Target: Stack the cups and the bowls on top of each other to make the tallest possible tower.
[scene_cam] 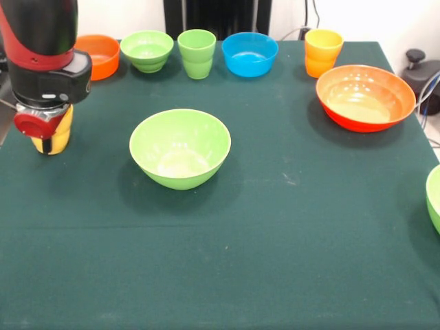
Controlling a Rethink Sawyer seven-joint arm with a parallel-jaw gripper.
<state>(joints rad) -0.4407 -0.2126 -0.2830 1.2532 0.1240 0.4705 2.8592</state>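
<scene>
My gripper point(47, 137) hangs at the table's left edge, right over the yellow cup point(60, 136), which shows behind and below it. I cannot tell if it grips the cup. A large light green bowl point(180, 148) stands mid-table. Along the far edge stand a small orange bowl point(102, 55), a small green bowl point(147, 49), the light green cup point(196, 53), a small blue bowl point(249, 53) and the orange-yellow cup point(322, 51). A large orange-red bowl point(366, 97) sits at the right. Another green bowl point(434, 198) is cut off at the right edge. The purple bowl is out of view.
The dark green tablecloth point(227, 261) covers the table. The arm's red and black body point(41, 48) fills the top left corner. A black object with cables point(421, 72) stands off the table at the right.
</scene>
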